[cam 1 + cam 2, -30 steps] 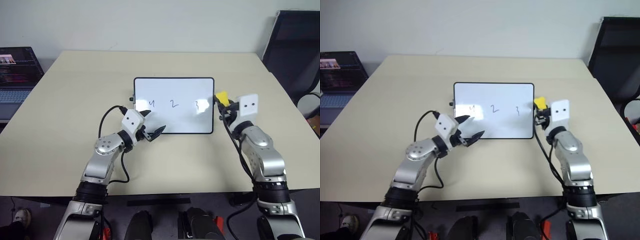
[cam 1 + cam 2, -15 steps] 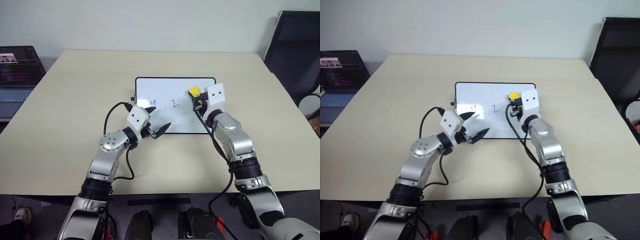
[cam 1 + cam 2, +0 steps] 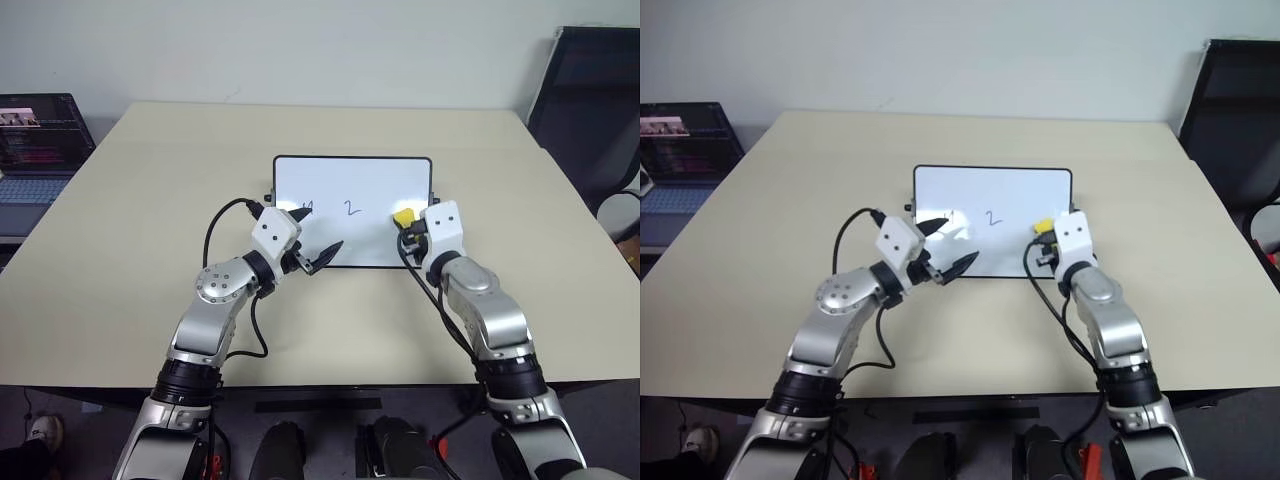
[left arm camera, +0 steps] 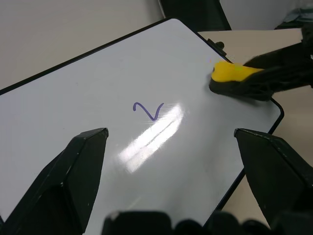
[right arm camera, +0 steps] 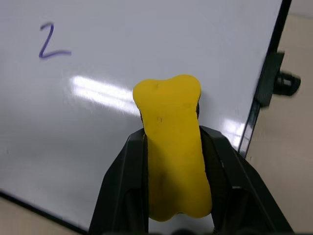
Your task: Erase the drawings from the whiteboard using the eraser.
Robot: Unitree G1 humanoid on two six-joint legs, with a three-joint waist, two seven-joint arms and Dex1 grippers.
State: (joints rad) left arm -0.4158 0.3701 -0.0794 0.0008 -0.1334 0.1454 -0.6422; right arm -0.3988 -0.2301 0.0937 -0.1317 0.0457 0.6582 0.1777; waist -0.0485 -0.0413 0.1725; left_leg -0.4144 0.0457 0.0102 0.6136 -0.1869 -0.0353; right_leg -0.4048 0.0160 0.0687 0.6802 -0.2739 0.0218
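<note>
Left gripper (image 3: 312, 258) hovers over the whiteboard's near left corner, both black fingers spread wide, nothing between them; in the left wrist view its fingers (image 4: 73, 166) frame the board with a clear gap.

Right gripper (image 3: 409, 226) is clamped on the eraser (image 5: 172, 142), the two fingers pinching its sides. Eraser is a bright yellow bone-shaped block with a dark underside, held over the board's right part, near the right frame edge. The left wrist view shows the dark underside down on the white surface, looks touching.

Whiteboard (image 3: 360, 180) stands tilted on the desk (image 3: 120, 230), roughly centred, long side across, thin black frame, rounded corners, small black knob (image 5: 286, 83) on the right side edge. Glossy, with streaky light glare.

Drawings: a "2" (image 3: 350, 208) in thin dark-blue strokes near the board's middle, and a partly hidden mark (image 3: 307, 206) left of it, just beyond the left gripper's camera box. Board surface around the eraser is plain white.

Farther off: laptop (image 3: 35, 135) with lit screen at the far left beside the desk, black chair (image 3: 590, 100) at the far right.
</note>
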